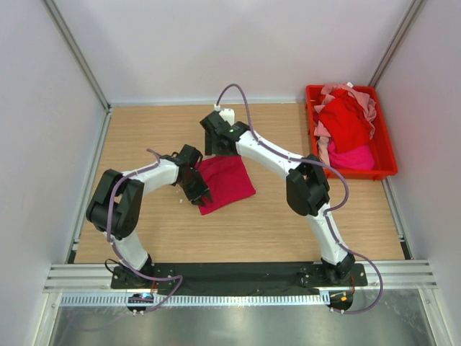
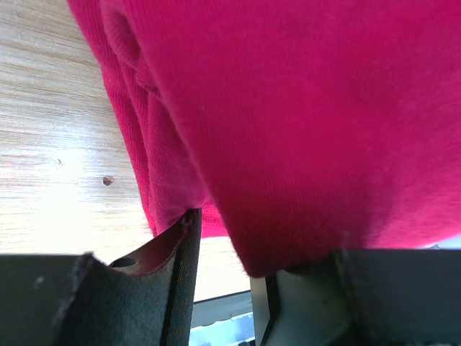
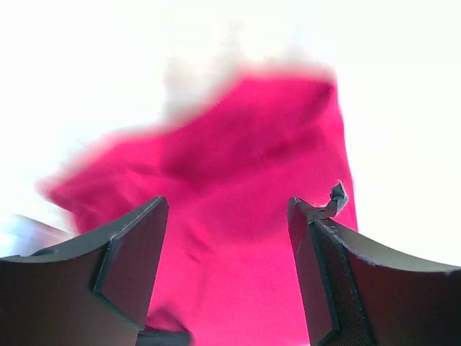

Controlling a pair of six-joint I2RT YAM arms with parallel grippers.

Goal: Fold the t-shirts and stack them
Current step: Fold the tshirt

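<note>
Spotter: shirt (image 1: pixel 227 182) where?
Logger: folded, mid-table; more shirts (image 1: pixel 346 122) heaped in bin (image 1: pixel 387 148), far right.
Spotter: grippers?
Logger: left gripper (image 1: pixel 200 193) part open at shirt's near-left edge; right gripper (image 1: pixel 215 150) spread wide by far edge, empty.

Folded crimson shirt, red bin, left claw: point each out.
folded crimson shirt (image 1: pixel 229 180), top view, middle of cloth
red bin (image 1: pixel 358 174), top view, near rim
left claw (image 1: pixel 200 194), top view, between its fingertips

On table (image 1: pixel 274 223) centre, folded t-shirt (image 1: pixel 229 182); bin (image 1: pixel 364 174) far right, t-shirts (image 1: pixel 347 126) heaped inside.
</note>
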